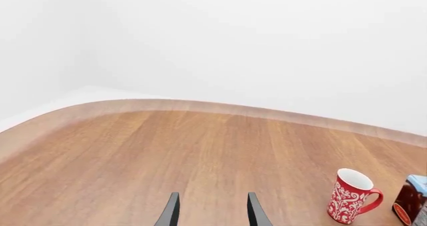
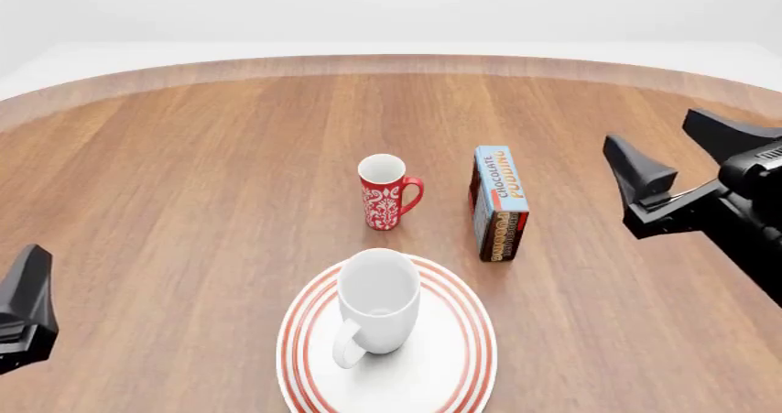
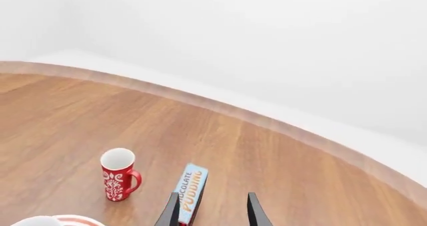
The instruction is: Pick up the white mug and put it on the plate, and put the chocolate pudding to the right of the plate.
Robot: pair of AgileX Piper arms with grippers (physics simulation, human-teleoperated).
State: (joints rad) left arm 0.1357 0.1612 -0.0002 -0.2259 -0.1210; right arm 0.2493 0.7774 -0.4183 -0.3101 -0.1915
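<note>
Left wrist view: left gripper (image 1: pixel 212 211) fingers parallel, a moderate gap, nothing between them. Bare wooden table (image 1: pixel 167 151) ahead. Red mug (image 1: pixel 352 196) with white floral pattern and a corner of the chocolate pudding (image 1: pixel 412 200) sit well off to one side of the fingers; no lettering legible here.

Front view: white mug (image 2: pixel 376 305) upright on the plate (image 2: pixel 455 367), handle toward the near table edge. Carton stands on a long edge behind the plate's right half; light-blue face reads "CHOCOLATE PUDDING". Red mug just left of it. Right gripper (image 2: pixel 684 161) spread wide, empty, above the table right of the carton, apart from it. Left gripper near the left edge.

Right wrist view: carton lies just ahead of the fingertips, nearer one finger; "PUDDING" readable, first word cut off.
</note>
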